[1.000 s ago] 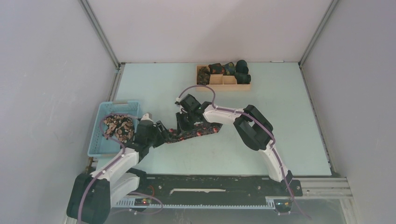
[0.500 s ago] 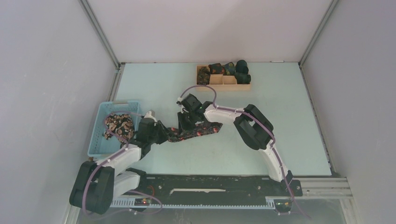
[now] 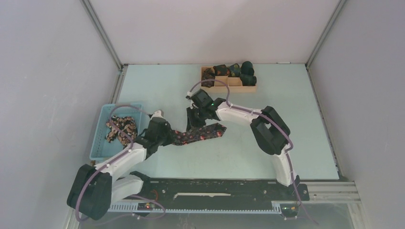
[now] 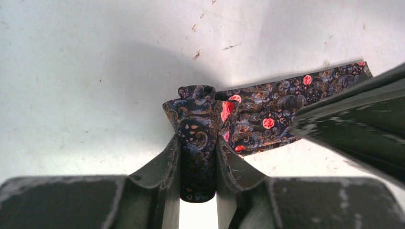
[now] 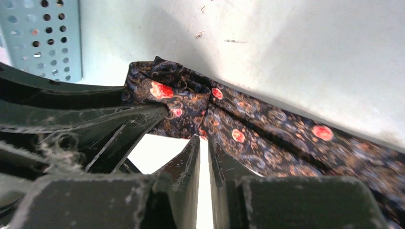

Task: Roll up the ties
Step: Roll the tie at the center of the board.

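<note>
One tie (image 3: 203,133), dark with red and tan flowers, lies flat across the middle of the table. Its left end is bunched into a small fold (image 4: 198,112). My left gripper (image 3: 167,136) (image 4: 198,140) is shut on that fold, with fabric filling the gap between the jaws. My right gripper (image 3: 194,122) (image 5: 204,138) points down onto the same tie (image 5: 267,138) a little to the right. Its jaws are nearly together and the tips are empty, above the cloth. More ties (image 3: 122,127) lie heaped in the basket.
A light-blue plastic basket (image 3: 98,143) (image 5: 43,38) stands at the left, close behind my left arm. A wooden divided tray (image 3: 229,88) at the back holds several dark rolled ties (image 3: 246,71). The right gripper's dark finger (image 4: 358,124) crosses the left wrist view.
My left gripper has closed on the tie's left end. The right gripper has moved slightly farther back along the tie, which now lies straighter.
</note>
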